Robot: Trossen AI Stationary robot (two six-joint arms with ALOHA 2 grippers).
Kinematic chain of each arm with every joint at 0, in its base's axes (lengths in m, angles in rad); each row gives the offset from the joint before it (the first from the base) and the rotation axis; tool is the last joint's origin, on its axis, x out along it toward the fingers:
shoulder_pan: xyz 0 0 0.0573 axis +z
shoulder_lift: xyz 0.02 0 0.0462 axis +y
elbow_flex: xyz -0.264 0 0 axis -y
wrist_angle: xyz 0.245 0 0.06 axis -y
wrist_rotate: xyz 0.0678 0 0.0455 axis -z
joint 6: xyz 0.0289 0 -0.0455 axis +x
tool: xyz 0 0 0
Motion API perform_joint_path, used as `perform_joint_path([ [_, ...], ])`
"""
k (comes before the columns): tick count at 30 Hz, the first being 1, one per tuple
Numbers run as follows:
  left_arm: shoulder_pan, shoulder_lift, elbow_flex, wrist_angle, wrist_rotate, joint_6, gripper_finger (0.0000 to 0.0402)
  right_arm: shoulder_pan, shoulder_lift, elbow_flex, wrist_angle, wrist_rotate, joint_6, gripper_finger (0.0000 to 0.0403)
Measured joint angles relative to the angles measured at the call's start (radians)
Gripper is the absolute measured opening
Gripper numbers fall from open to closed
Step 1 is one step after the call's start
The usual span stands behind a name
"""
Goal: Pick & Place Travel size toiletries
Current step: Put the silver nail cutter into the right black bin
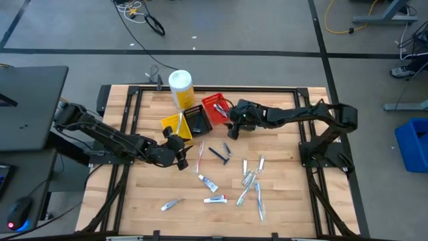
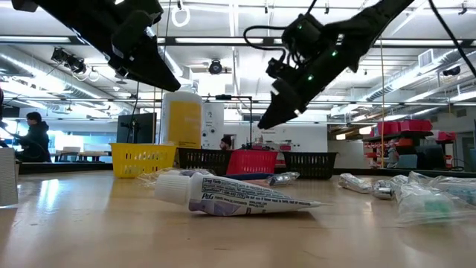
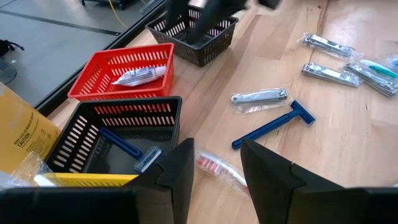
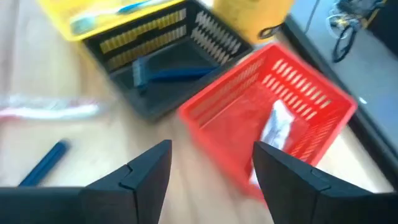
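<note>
White tube [image 3: 142,75] lies in red basket [image 3: 99,71], blue razor [image 3: 127,149] in black basket [image 3: 152,115]; others scattered on table [image 1: 147,194].

Beyond my table [image 1: 281,214] lies grey floor [image 1: 267,27] strewn with cables [image 1: 144,17] (ceiling strip lights [image 2: 416,68] overhead).

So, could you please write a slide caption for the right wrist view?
Open right gripper above the red basket holding a white tube, beside a black basket with a blue razor.

"p&g" on tube [image 2: 245,197]; "caution" on canister [image 3: 22,134]
</note>
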Motion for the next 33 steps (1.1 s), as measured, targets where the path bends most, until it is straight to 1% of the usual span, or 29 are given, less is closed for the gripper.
perform_joint_path([
  [6, 0.0, 0.0, 0.0, 0.0, 0.0, -0.001, 0.0142, 0.093, -0.047, 0.0, -0.184, 0.0, 0.002, 0.022],
  [11, 0.0, 0.0, 0.0, 0.003, 0.0, -0.001, 0.0142, 0.176, -0.052, 0.0, -0.276, 0.0, 0.002, 0.0217],
  [19, 0.0, 0.0, 0.0, 0.002, 0.0, 0.004, 0.0142, 0.309, -0.052, 0.0, -0.428, -0.001, -0.017, 0.0239],
  [21, 0.0, 0.0, 0.0, 0.005, 0.0, 0.029, 0.0142, 0.339, -0.052, 0.0, -0.458, -0.03, -0.05, 0.0244],
  [25, 0.0, 0.0, 0.0, 0.009, -0.001, 0.063, 0.0142, 0.392, -0.05, 0.0, -0.493, -0.151, -0.153, 0.0247],
  [33, 0.0, 0.0, 0.0, 0.008, -0.001, 0.013, 0.0142, 0.448, -0.05, 0.0, -0.532, -0.155, -0.327, 0.0232],
])
